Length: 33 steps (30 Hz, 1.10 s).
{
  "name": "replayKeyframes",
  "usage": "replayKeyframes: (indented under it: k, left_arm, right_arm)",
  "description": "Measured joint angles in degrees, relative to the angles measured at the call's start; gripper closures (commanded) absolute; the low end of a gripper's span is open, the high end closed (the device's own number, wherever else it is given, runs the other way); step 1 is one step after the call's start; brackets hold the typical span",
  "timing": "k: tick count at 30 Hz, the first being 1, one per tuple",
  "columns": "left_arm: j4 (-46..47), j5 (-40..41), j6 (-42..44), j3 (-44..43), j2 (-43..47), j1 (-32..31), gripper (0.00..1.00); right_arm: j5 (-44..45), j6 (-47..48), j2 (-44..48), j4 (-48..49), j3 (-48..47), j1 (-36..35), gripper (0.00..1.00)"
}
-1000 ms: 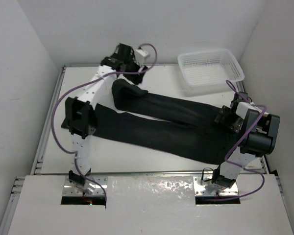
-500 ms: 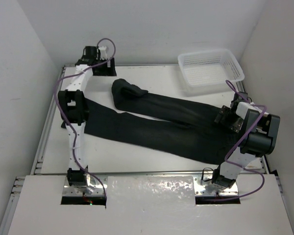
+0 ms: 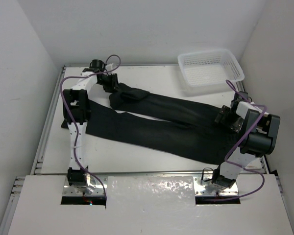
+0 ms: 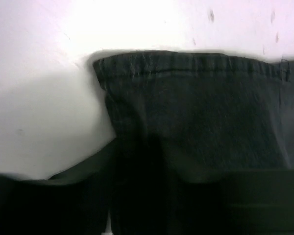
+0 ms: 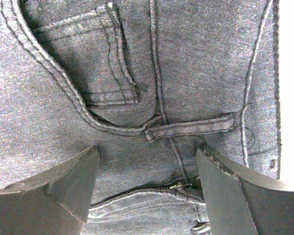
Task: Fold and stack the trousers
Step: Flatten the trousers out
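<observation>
Black trousers [image 3: 157,122] lie spread across a white worktop [image 3: 137,159] between white walls [image 3: 152,29].
The right gripper [image 5: 147,149] holds its jaws wide apart over the belt loop [image 5: 191,128]. The left gripper [image 3: 109,84] sits at the far leg's hem [image 4: 186,61], its jaws closing. A white mesh basket [image 3: 210,68] stands far right.

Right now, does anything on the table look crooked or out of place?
Yes: the trousers lie slanted across the table, and the far leg's cuff, beside the left gripper, is doubled over into a lump.
</observation>
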<state>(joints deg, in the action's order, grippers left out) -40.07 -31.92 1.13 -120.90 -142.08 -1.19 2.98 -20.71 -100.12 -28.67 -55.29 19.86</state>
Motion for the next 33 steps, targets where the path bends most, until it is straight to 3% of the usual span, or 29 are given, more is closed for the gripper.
replayKeyframes:
  k: [1,2,9,16,19,24,33]
  left_arm:
    - [-1.25,-0.79,0.22,0.22,0.00,0.00,0.89]
    - [-2.54,-1.66,0.50,0.28,0.00,0.00,1.00]
    - [-3.48,-2.95,1.18,1.88,2.86,1.01,1.00]
    - [14.34,9.11,-4.52,17.05,22.40,7.74,1.00]
    - [19.23,13.51,-5.49,17.79,27.15,10.67,1.00]
    - [25.64,18.08,-5.44,22.25,28.39,11.19,1.00]
    - [18.67,25.38,-4.13,33.11,25.40,12.00,1.00]
  right_arm:
    - [0.02,0.02,0.00,-0.13,-0.11,0.00,0.22]
    - [0.04,0.04,0.00,-0.20,-0.15,0.00,0.22]
    - [0.24,0.17,-0.02,-0.35,-0.24,0.00,0.22]
    - [0.96,0.79,-0.39,-0.61,-1.25,0.00,0.22]
    - [1.11,1.03,-1.25,-0.50,-2.84,0.00,0.22]
    - [0.85,1.05,-4.09,-0.52,-6.08,-0.13,0.22]
    - [0.85,1.05,-5.27,-0.50,-6.49,-0.50,0.22]
